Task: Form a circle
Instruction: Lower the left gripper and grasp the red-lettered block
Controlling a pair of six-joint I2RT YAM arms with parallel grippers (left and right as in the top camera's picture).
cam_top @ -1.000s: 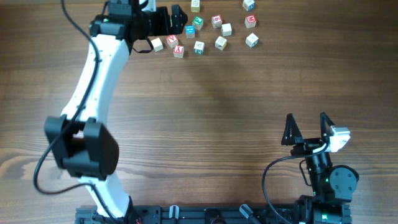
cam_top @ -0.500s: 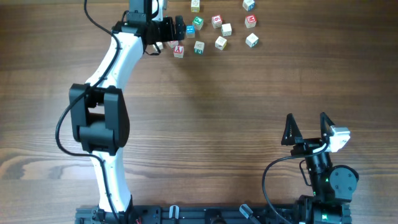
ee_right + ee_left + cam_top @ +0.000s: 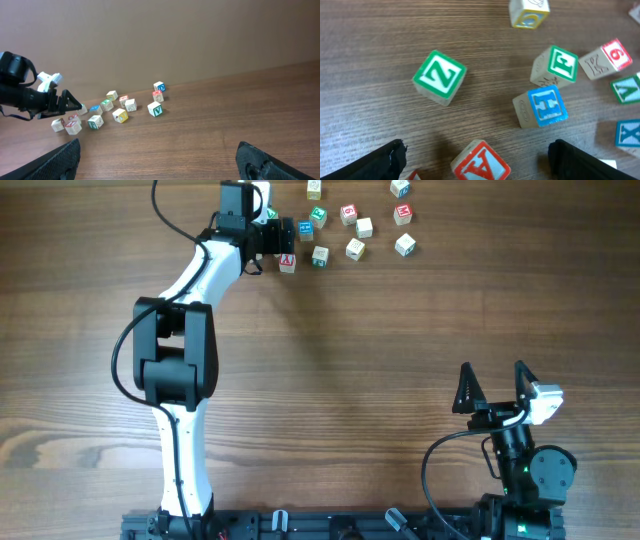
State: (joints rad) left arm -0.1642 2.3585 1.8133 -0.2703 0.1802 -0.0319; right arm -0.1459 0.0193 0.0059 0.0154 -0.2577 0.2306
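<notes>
Nearest in, at the front of the bench (image 3: pixel 330 380), the right gripper (image 3: pixel 492 372) sits close to its own base. Its fingers (image 3: pixel 60 162) are spread wide with nothing between them, and it is well apart from every cube. Its camera looks over bare wood to the cubes at the far side.

The left arm (image 3: pixel 175 370) stretches the whole way up the bench, and the left gripper (image 3: pixel 286 240) is right in among the cubes at the far edge. Its fingers (image 3: pixel 375 162) are wide too, one in each bottom corner of the wrist view, and they hold nothing. Between them, at the bottom edge, sits the red A cube (image 3: pixel 480 164), turned at an angle and touching neither finger as far as the view shows. A sliver of another red print peeks out just beside one finger.

That is where the circle (image 3: pixel 73 128) lies. It is no ring, only a tight knot of three tiny cubes, two red-printed and one pale, right at the left gripper's fingertips in the right wrist view. From overhead the gripper hides most of it, and only one red-lettered cube (image 3: pixel 288 263) shows at its edge.

Beyond the fingers come the green Z cube (image 3: pixel 440 77), the blue H cube (image 3: pixel 545 105) and the green F cube (image 3: pixel 555 65), with the red 6 cube (image 3: pixel 615 52) just beside that last one. A yellow-printed cube (image 3: pixel 530 12) is farthest off. The loose spread (image 3: pixel 354 248) runs rightward along the far edge, its cubes standing apart from one another.
</notes>
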